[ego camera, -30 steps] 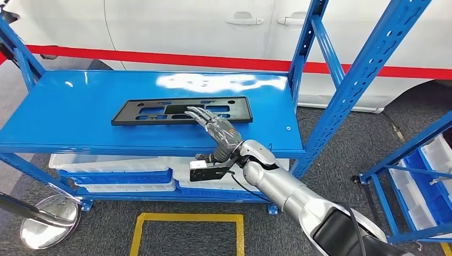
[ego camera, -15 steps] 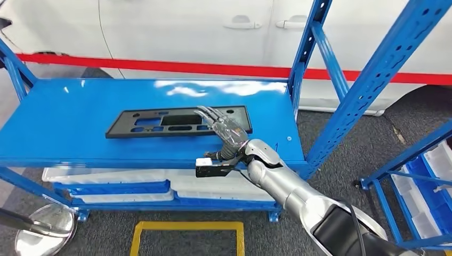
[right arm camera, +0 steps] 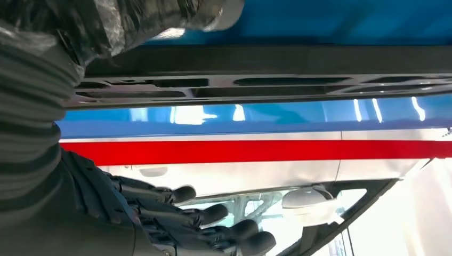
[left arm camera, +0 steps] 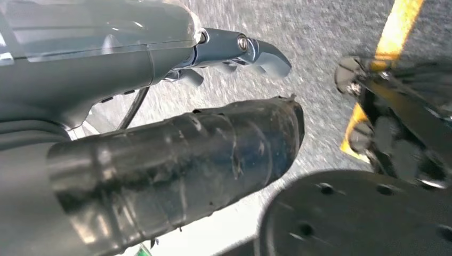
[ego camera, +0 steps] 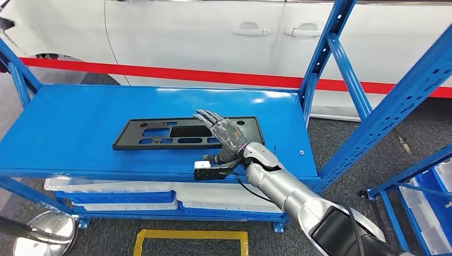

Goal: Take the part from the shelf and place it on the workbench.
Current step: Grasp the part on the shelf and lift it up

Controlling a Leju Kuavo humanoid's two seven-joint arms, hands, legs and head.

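Head view: long, flat, black plastic rectangular part (ego camera: 187, 133) with several oblong cut-outs and a larger rectangular opening near its middle, lying flat on the glossy blue metal shelf (ego camera: 80, 122), closer to the shelf's front edge than its back. Right robot hand (ego camera: 223, 132), dark fingers sheathed in clear film, stretched out and apart over the part's right portion, nothing grasped; contact with the part cannot be told. Silver right arm rising from the lower right. Behind the shelf, a white car (ego camera: 224, 32) with a red tape stretched in front of it.

Right wrist view: same black part (right arm camera: 266, 74) seen edge-on against the blue shelf surface, fingers (right arm camera: 213, 224) extended, spread.

Left wrist view: left robot hand (left arm camera: 160, 106) hanging over grey carpet, fingers apart, empty.
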